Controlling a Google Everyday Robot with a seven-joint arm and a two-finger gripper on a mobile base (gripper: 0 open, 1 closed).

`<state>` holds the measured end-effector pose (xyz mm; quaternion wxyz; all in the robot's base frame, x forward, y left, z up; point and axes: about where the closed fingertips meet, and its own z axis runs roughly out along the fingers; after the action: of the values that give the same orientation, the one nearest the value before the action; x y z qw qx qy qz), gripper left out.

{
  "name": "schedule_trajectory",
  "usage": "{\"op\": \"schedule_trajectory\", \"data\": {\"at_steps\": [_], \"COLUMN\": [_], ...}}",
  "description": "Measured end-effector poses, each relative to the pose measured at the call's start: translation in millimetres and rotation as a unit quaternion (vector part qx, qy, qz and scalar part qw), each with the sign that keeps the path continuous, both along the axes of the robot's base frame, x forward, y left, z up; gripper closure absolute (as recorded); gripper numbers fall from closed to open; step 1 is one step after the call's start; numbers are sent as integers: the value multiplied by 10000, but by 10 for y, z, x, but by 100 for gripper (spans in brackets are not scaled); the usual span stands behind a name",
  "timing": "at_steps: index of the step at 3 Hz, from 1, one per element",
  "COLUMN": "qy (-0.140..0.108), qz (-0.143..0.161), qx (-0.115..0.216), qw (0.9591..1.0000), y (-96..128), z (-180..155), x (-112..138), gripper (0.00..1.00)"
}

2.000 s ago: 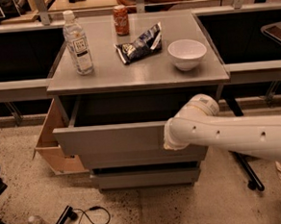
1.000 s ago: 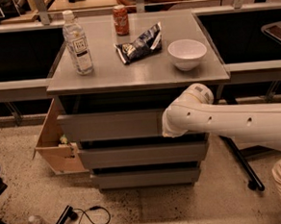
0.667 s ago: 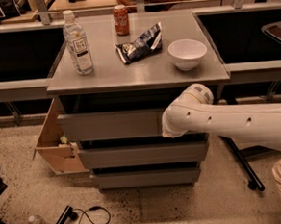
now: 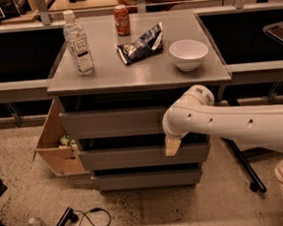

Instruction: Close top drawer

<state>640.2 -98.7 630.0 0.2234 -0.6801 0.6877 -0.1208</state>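
The end effector (image 4: 173,145) hangs before the drawer fronts, right of centre, largely masked by the white arm (image 4: 229,123). That arm runs off the right edge and covers the right end of the top drawer (image 4: 110,122). The cardboard box (image 4: 54,145) is partly hidden behind the cabinet (image 4: 146,179), and its contents are too small to identify.

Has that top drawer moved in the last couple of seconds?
Yes. The top drawer slid inward; its front now sits under the countertop edge. The claw hangs just below that front.

White tubular arm (image 4: 229,123) with dark dots — pale yellowish end effector (image 4: 173,146) under its rounded joint.
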Motion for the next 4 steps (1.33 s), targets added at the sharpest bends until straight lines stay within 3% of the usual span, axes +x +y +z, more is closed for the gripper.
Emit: {"op": "schedule_trajectory", "data": {"at_steps": [2, 3, 4], "qy": [0, -55, 115], "qz": [0, 68, 95], "qx": [-1, -187, -913], "qw": [10000, 9998, 9957], "y": [1, -123, -305], "z": [1, 251, 838], "x": [-25, -399, -1288], "gripper": [42, 66, 96]}}
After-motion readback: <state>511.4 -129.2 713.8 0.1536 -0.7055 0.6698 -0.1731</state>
